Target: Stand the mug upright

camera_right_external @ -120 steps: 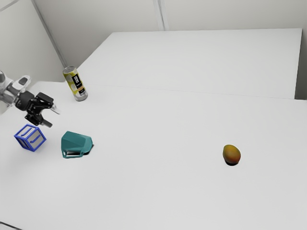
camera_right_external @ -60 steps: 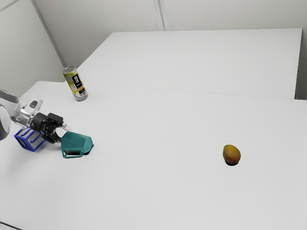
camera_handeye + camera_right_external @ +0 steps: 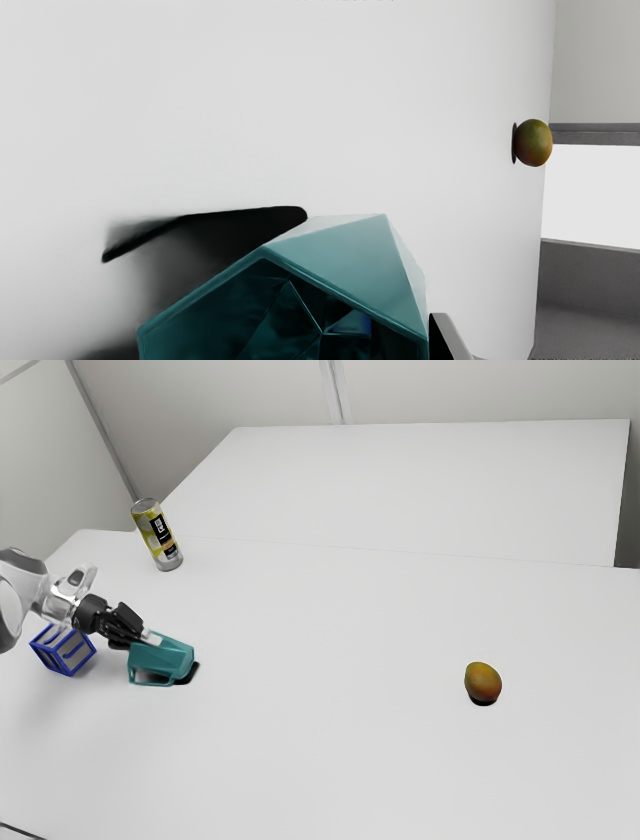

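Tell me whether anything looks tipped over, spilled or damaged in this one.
Yes: the mug, near the blue-edged cube at the exterior view's left, is tipped over, its open rim facing sideways rather than up. I see no spill or damage.

Plain room — white table [image 3: 350, 760], pale walls [image 3: 230, 390]

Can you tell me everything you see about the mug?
The mug is teal and shiny, with flat, angled sides like a cut gem. It might be ceramic or plastic, but I can't tell. It's tipped on its side at the white table, with its open mouth facing the arm and its handle toward the exterior view's bottom edge. Inside looks dark. The gripper is at its mouth end, seemingly touching it.
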`<state>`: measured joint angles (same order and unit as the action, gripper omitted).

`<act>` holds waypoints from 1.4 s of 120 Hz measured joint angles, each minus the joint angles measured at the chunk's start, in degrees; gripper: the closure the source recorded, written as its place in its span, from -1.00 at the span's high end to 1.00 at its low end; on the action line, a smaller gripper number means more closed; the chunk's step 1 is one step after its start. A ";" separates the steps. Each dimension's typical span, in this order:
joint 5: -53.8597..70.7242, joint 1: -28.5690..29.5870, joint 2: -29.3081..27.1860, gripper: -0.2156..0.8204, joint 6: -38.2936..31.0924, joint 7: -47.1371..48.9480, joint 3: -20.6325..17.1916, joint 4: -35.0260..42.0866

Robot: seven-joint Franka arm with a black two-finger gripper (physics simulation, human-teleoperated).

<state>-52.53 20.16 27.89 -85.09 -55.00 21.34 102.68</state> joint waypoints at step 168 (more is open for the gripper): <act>53.73 -10.49 -18.73 -0.93 -35.91 38.89 -26.07 10.94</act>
<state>1.20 9.68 9.16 -121.00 -16.10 -4.73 113.62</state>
